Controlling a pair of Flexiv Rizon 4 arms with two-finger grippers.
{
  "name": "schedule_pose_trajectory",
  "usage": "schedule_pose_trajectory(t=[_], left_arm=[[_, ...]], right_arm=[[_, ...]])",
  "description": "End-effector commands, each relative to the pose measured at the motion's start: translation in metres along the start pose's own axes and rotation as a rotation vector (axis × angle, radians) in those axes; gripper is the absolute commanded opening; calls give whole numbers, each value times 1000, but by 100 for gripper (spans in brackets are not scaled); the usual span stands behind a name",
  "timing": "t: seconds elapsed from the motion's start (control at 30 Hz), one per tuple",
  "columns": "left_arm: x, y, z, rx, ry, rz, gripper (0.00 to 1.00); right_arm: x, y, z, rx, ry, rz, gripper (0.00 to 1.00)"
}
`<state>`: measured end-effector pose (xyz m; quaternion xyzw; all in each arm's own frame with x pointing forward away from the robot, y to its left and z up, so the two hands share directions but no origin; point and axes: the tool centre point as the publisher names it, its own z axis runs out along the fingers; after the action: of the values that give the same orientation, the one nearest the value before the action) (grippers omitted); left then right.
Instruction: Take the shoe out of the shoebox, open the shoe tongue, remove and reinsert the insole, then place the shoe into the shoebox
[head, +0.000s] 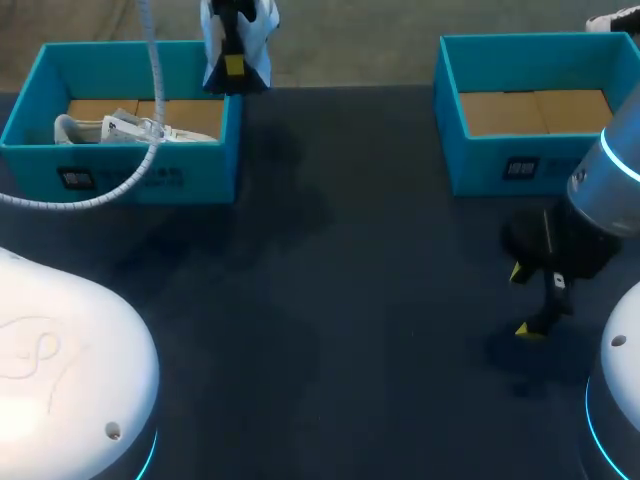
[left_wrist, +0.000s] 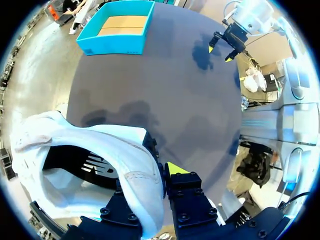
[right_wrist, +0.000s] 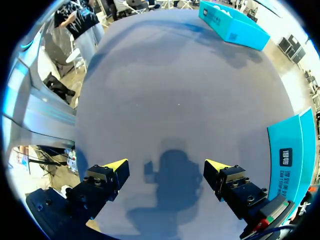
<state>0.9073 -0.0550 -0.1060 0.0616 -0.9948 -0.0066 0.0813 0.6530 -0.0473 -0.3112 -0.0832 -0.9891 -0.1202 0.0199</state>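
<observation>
Shoe (head: 262, 40), a white sneaker, hung clamped in the left pincer (head: 233, 68) above the far rim of the left shoebox (head: 140, 185). In the left wrist view the pincer's fingers (left_wrist: 175, 168) pinched the sneaker's side wall by its opening. A second white shoe (head: 110, 128) lay inside that shoebox. The right pincer (head: 530, 300) hovered over the dark worktop (head: 330, 300), its jaws wide apart with nothing between them, just in front of the right shoebox (head: 500, 165), whose cardboard floor showed.
</observation>
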Motion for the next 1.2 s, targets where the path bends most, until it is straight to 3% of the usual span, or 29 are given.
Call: schedule_pose_trajectory(t=[0.03,0.17,0.33,0.6,0.7,0.97,1.1,1.2], left_arm=[[1,2,-2,1,-4,0,0],[-38,34,-17,26,8,-20,0],[-88,76,-39,-11,19,-15,0],[-143,104,-49,-47,0,37,0],[-163,113,-47,-56,2,168,0],[-196,145,-44,-113,-4,521,0],[-197,163,-46,-215,-99,697,0],[-198,171,-49,-232,-118,689,0]], right_arm=[[1,-1,0,0,-3,-1,100],[1,-1,0,0,-3,-1,100],[1,-1,0,0,-3,-1,100],[1,-1,0,0,-3,-1,100],[1,-1,0,0,-3,-1,100],[1,-1,0,0,-3,-1,100],[1,-1,0,0,-3,-1,100],[1,-1,0,0,-3,-1,100]])
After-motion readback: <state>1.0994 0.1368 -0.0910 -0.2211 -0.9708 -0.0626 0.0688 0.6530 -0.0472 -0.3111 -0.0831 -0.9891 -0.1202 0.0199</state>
